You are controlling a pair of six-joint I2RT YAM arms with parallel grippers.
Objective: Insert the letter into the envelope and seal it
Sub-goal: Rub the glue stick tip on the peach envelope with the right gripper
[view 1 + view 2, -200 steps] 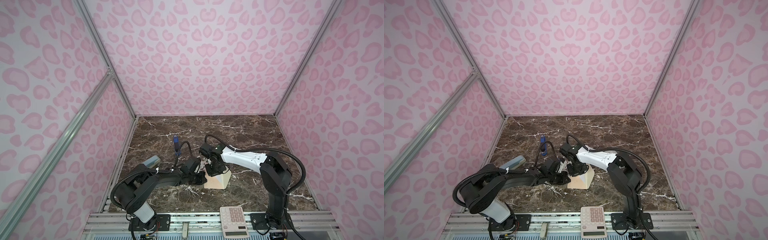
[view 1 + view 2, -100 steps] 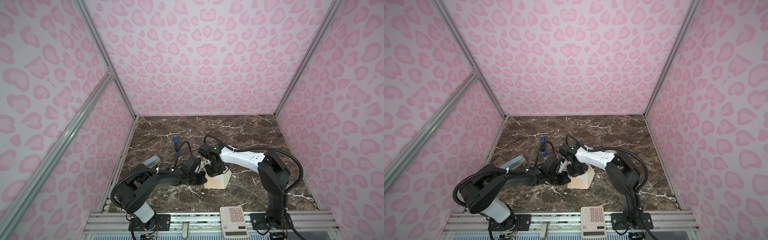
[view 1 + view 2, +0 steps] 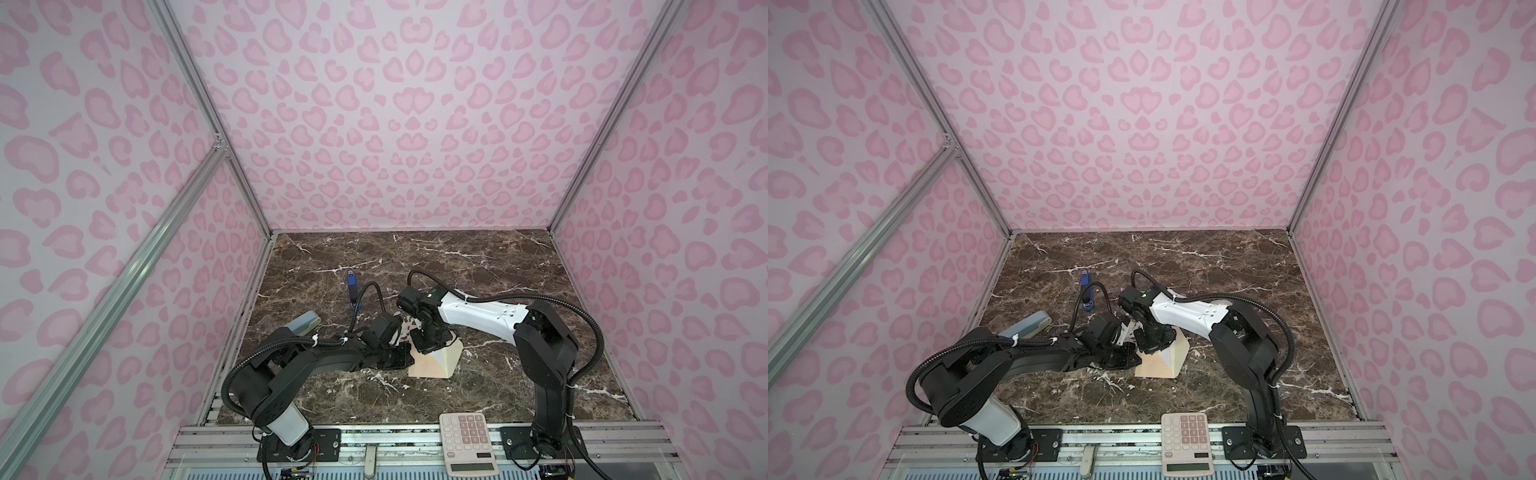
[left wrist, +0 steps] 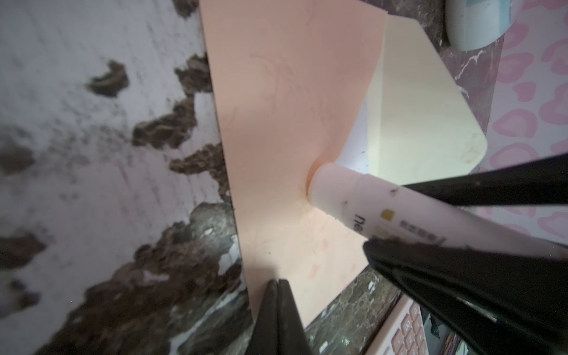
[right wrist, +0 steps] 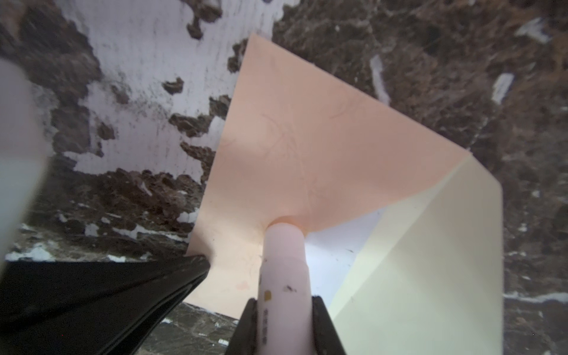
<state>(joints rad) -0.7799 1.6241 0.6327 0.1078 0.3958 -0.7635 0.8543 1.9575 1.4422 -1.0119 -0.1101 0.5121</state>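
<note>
Peach paper envelope [image 5: 307, 138] on brown marble table [image 3: 457, 270], flap open, white paper letter [image 5: 338, 242] inside. Left gripper [image 4: 278, 287], jaws together, rests on its edge; right gripper [image 5: 284, 310] clamps a pale pink glue stick [image 5: 284, 264] on its mouth. White calculator [image 3: 467, 440] well apart. Nothing has moved.

The right side of the counter [image 3: 478, 266] lies bare. Near the middle, the left pincer [image 4: 278, 284], closed, and the right pincer [image 5: 284, 302], clamping a glue stick [image 5: 284, 255], crowd the envelope [image 3: 430, 368]. A blue tool [image 3: 352, 291] and grey case [image 3: 305, 323] block the left. A calculator [image 3: 467, 442] sits on the front rail.
</note>
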